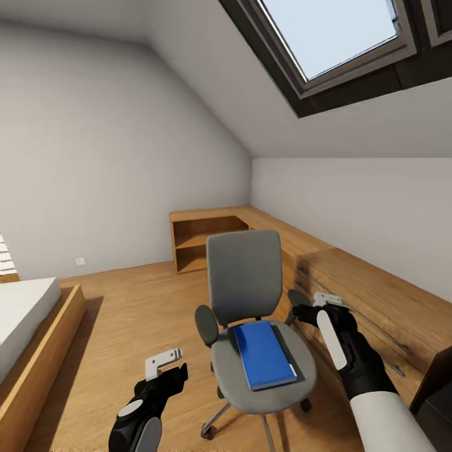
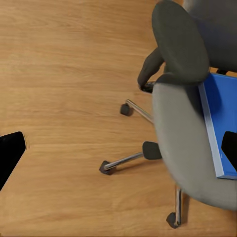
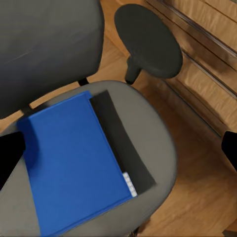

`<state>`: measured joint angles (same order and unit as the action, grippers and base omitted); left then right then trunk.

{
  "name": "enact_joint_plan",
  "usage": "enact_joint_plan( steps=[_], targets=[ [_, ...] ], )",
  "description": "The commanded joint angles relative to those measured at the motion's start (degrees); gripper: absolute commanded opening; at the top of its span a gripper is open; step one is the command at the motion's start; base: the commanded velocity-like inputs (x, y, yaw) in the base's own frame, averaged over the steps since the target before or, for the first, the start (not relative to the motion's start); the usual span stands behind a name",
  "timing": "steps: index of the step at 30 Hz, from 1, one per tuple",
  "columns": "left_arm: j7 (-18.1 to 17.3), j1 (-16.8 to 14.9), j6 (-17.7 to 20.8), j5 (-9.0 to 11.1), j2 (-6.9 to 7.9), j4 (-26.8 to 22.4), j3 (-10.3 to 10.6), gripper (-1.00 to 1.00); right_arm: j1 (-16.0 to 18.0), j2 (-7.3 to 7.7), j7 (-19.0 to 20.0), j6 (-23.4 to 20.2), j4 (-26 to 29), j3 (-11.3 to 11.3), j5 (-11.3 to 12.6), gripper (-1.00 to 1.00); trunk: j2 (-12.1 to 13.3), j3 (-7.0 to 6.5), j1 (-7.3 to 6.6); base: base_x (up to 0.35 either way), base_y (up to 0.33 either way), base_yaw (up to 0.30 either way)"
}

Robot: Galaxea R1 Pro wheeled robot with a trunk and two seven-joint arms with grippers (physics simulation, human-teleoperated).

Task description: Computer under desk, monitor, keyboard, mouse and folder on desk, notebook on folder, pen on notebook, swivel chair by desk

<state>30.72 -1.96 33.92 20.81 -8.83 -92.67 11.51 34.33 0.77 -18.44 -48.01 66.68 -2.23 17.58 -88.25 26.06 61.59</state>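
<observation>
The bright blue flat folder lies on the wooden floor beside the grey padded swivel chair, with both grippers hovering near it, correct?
Not quite. The bright blue flat folder lies on the seat of the grey padded swivel chair, not on the floor, as the head view shows. Both the left gripper and right gripper hover near it.

Both arms reach forward in the head view. The left arm comes up from the lower left, black forearm with a grey patch, wrist bent so the left gripper [image 1: 168, 367] points forward and a bit to the right; a pale bracket sits on top of it. Left wrist view: dark fingertips [image 2: 11, 155] at opposite edges, jaws wide apart, nothing between them. The right arm enters at the lower right, white sleeve, black wrist with a long white strip, and is held higher and further forward. The right gripper [image 1: 307, 312] points left. Right wrist view: fingertips [image 3: 10, 158] far apart, spread wide, gripping nothing.
</observation>
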Motion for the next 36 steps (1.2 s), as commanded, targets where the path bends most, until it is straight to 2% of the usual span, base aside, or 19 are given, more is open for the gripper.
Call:
enact_joint_plan(
  steps=[1, 15, 34, 36],
  targets=[
    [0.6, -0.1, 0.1, 0.6, 0.01, -0.1, 0.1, 1.0, 0.0, 0.02, -0.5, -0.2, 0.1, 0.0, 0.6, 1.0, 0.0, 0.14, 0.0, 0.0, 0.0, 0.186],
    [0.6, -0.1, 0.0, 0.6, 0.04, -0.1, -0.1, 1.0, 0.0, 0.05, -0.3, -0.2, -0.1, 0.1, 0.7, 1.0, 0.0, 1.01, 0.0, 0.0, 0.0, 0.167],
    [0.7, -0.1, -0.2, 0.6, -0.01, -0.1, -0.1, 1.0, 0.0, 0.11, 0.1, -0.2, -0.5, 0.1, 0.8, 1.0, 0.0, 1.09, 0.0, 0.0, 0.0, 0.011],
    [0.7, -0.1, -0.2, 0.6, 0.01, -0.1, -0.1, 1.0, 0.0, 0.11, 0.1, -0.2, -0.5, 0.1, 0.8, 1.0, -0.8, 1.45, 0.44, 0.0, 0.0, 0.0]
  ],
)
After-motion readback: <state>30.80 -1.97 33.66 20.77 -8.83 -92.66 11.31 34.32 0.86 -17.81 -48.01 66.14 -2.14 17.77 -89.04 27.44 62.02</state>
